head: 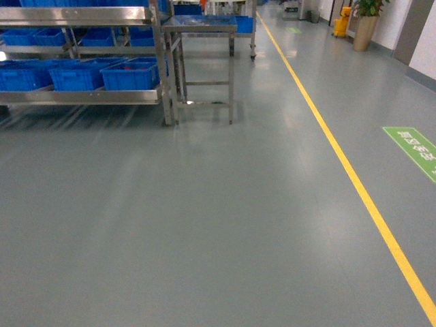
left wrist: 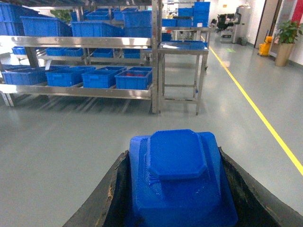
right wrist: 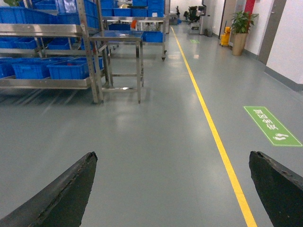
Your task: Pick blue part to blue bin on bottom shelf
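The blue part (left wrist: 177, 179), a stepped plastic block, fills the low middle of the left wrist view, and my left gripper (left wrist: 173, 151) is shut on it with a black finger on each side. Ahead to the left is the steel rack, its bottom shelf (left wrist: 75, 91) carrying a row of blue bins (left wrist: 133, 79). The head view shows the same bottom shelf (head: 82, 97) and blue bins (head: 129, 75) at the far left, with neither gripper in it. My right gripper (right wrist: 173, 156) is open over bare grey floor, holding nothing.
A small steel table (head: 201, 27) stands just right of the rack. A yellow floor line (head: 340, 157) runs up the aisle on the right, with a green floor sign (head: 415, 151) beyond it. A potted plant (head: 366, 24) is at the far right wall.
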